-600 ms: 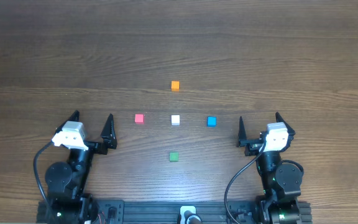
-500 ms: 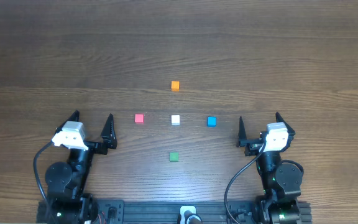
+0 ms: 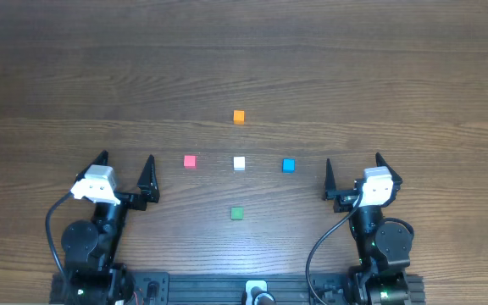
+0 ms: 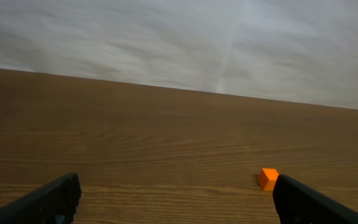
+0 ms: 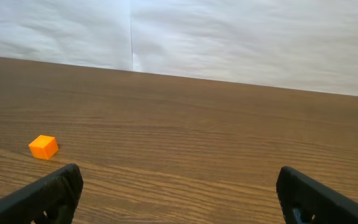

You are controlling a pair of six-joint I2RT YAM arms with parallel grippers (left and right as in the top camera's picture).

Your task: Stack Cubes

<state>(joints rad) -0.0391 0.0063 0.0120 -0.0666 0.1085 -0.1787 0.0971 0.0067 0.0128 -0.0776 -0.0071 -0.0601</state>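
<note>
Five small cubes lie on the wooden table: an orange cube (image 3: 239, 117) farthest back, a pink cube (image 3: 190, 161), a white cube (image 3: 240, 163) and a blue cube (image 3: 288, 165) in a row, and a green cube (image 3: 236, 213) nearest the arms. My left gripper (image 3: 126, 161) stands open at the left, well left of the pink cube. My right gripper (image 3: 352, 163) stands open at the right, right of the blue cube. Both hold nothing. The orange cube (image 4: 268, 178) appears in the left wrist view and again as the orange cube (image 5: 43, 147) in the right wrist view.
The wooden table (image 3: 396, 76) stretches wide behind and beside the cubes. A pale wall (image 5: 229, 37) stands beyond its far edge. The arm bases sit on a black rail (image 3: 244, 288) at the near edge.
</note>
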